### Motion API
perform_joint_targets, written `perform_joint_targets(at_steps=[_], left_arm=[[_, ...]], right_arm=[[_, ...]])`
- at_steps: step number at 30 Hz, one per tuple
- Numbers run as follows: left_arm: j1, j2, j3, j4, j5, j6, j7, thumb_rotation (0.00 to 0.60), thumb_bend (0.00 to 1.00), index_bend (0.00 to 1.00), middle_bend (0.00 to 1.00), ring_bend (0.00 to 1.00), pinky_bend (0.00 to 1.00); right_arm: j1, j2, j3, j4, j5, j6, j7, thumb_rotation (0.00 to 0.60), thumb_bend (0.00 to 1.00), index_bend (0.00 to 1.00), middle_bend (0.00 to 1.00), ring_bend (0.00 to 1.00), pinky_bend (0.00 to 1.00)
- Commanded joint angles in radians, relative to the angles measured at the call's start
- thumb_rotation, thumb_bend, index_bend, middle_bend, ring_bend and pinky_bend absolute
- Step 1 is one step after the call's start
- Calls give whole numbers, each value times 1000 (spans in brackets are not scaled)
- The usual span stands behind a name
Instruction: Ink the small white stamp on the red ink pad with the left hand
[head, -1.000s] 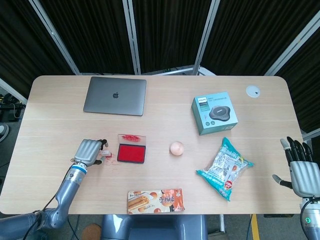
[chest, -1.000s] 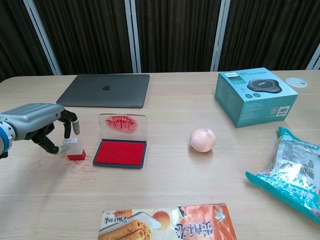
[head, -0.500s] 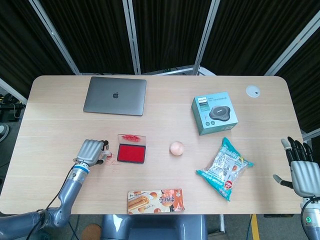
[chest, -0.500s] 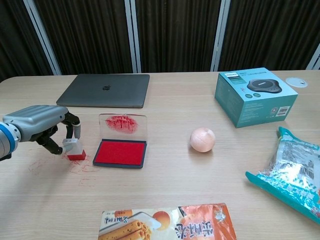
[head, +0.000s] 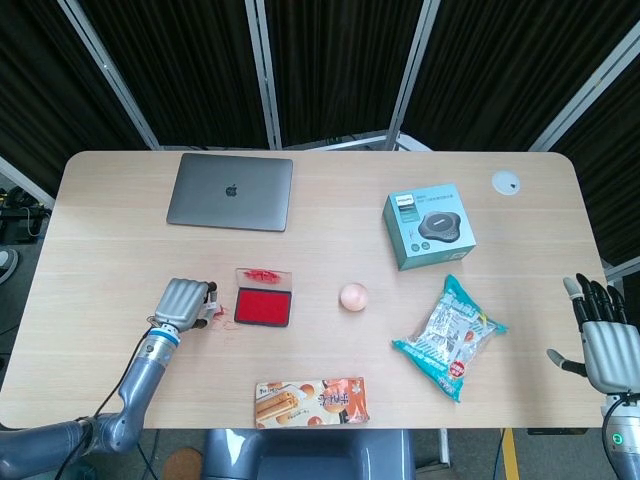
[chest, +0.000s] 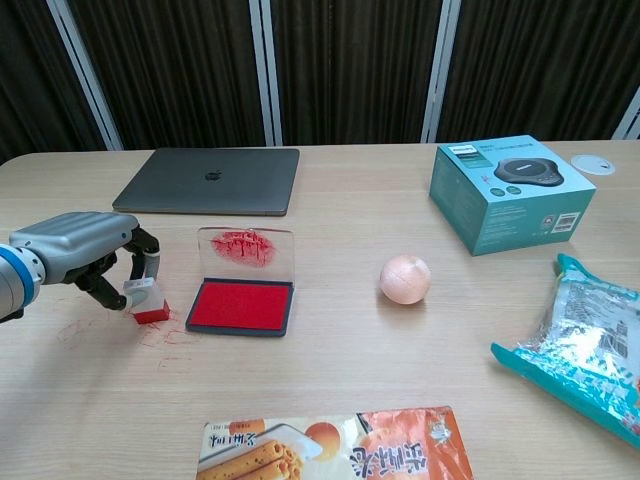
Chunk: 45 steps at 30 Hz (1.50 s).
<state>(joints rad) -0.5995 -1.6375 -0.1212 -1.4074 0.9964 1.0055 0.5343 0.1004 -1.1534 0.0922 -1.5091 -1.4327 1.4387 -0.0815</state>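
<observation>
The small white stamp (chest: 146, 300), white on top with a red base, stands on the table just left of the red ink pad (chest: 240, 306). My left hand (chest: 84, 248) pinches the stamp's white top between thumb and a finger. In the head view that left hand (head: 183, 302) covers most of the stamp beside the ink pad (head: 263, 307). The pad's clear lid (chest: 245, 249) stands upright behind it, smeared with red. My right hand (head: 603, 345) hangs off the table's right edge, fingers spread and holding nothing.
A grey laptop (chest: 210, 180) lies behind the pad. A peach ball (chest: 405, 279) sits to the pad's right, a teal box (chest: 510, 192) further back. A snack bag (chest: 585, 340) lies at the right, a biscuit packet (chest: 330, 445) at the front edge. Red ink smudges (chest: 160, 336) mark the table.
My left hand has shifted slightly right and its fingers have closed from beside the stamp onto its white top. The stamp stays on the table. The right hand is unmoved.
</observation>
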Motion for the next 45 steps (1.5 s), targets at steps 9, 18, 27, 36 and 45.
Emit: perform_joint_targets(at_steps=[9,18,27,36,45], left_arm=[[-1,43,-17,-62,10,6,-49,600,361,545,553,868,852],[-49,93,-68,-156,-10,-25,-64,600,358,553,564,868,852],[-144,39,-104,-130,-109,-97,-32,600,359,561,569,868,852],[-187,4,-87,-90,-160,-116,-20,600,359,566,572,868,852],[-201,-26,-69,-41,-161,-129,-56,600,361,569,576,868,852]], right_arm=[[1,0,1,0,4,-3,2,600,0,0,0,0,0],[2,-2,5,4,17,-9,-5,600,0,0,0,0,0],[8,-4,21,21,53,-27,-1,600,0,0,0,0,0],[11,-9,24,31,65,-34,-4,600,0,0,0,0,0],[13,-9,26,34,74,-41,-3,600,0,0,0,0,0]])
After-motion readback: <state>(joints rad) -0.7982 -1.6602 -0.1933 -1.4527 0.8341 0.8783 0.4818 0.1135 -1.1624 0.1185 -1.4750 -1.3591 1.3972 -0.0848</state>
